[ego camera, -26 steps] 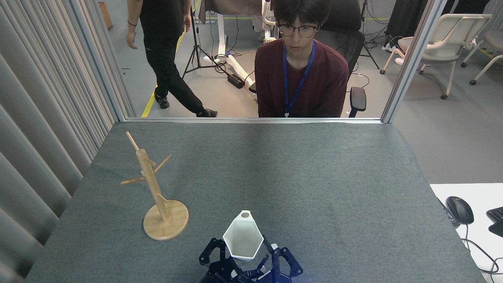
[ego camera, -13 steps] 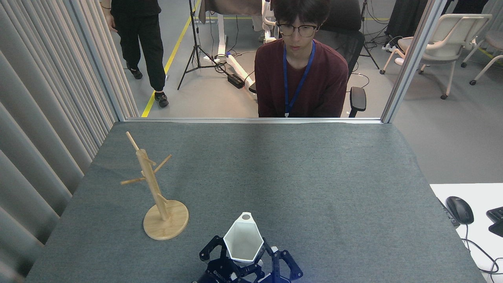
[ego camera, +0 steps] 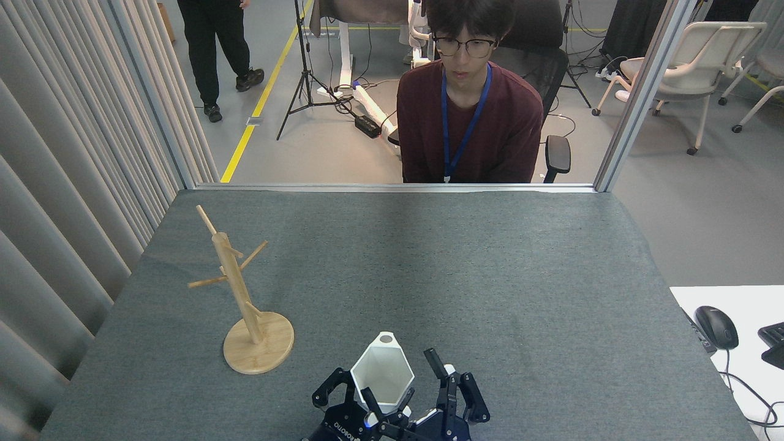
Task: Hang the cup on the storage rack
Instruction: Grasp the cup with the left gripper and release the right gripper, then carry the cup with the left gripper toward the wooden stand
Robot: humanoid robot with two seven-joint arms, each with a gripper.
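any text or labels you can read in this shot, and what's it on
"OTOROBO" or something close, white letters seen at an angle on the black body of the left gripper; only partly legible, so the spelling is unsure.
The cup, the storage rack, the table and the blue lanyard of the seated person show no readable text.
The keyboard edge and the mouse are too small to read.

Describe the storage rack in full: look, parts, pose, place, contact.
The storage rack looks like light bamboo: a round disc base, a slim post and several thin angled pegs, all bare. It stands on the grey table, left of centre, its post seeming to lean away from the camera. The cup sits apart, to its right and nearer. Neither claw touches it.
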